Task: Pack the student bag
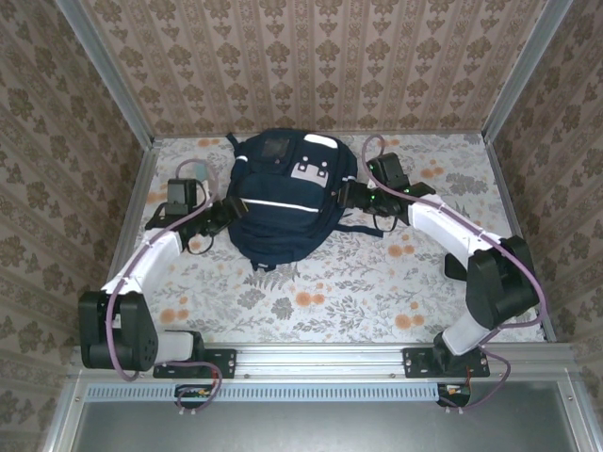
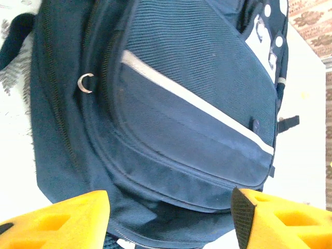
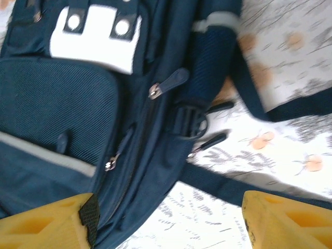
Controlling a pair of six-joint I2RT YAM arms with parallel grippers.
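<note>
The student bag (image 1: 283, 202), navy with a white stripe and grey-white patches, lies flat at the middle back of the table. My left gripper (image 1: 222, 203) is at its left edge and my right gripper (image 1: 347, 196) at its right edge. In the left wrist view the left gripper (image 2: 170, 223) is open, its yellow fingers (image 2: 57, 223) wide apart over the bag's (image 2: 197, 78) front pocket. In the right wrist view the right gripper (image 3: 168, 223) is also open, spanning the bag's (image 3: 57, 104) zipped side and bare table. Neither holds anything.
The floral tablecloth (image 1: 377, 292) spreads in front of the bag. A dark strap (image 3: 244, 189) trails onto the table to the bag's right, near a zipper pull (image 3: 168, 83). Patterned walls enclose three sides, and a metal rail (image 1: 320, 358) runs along the near edge.
</note>
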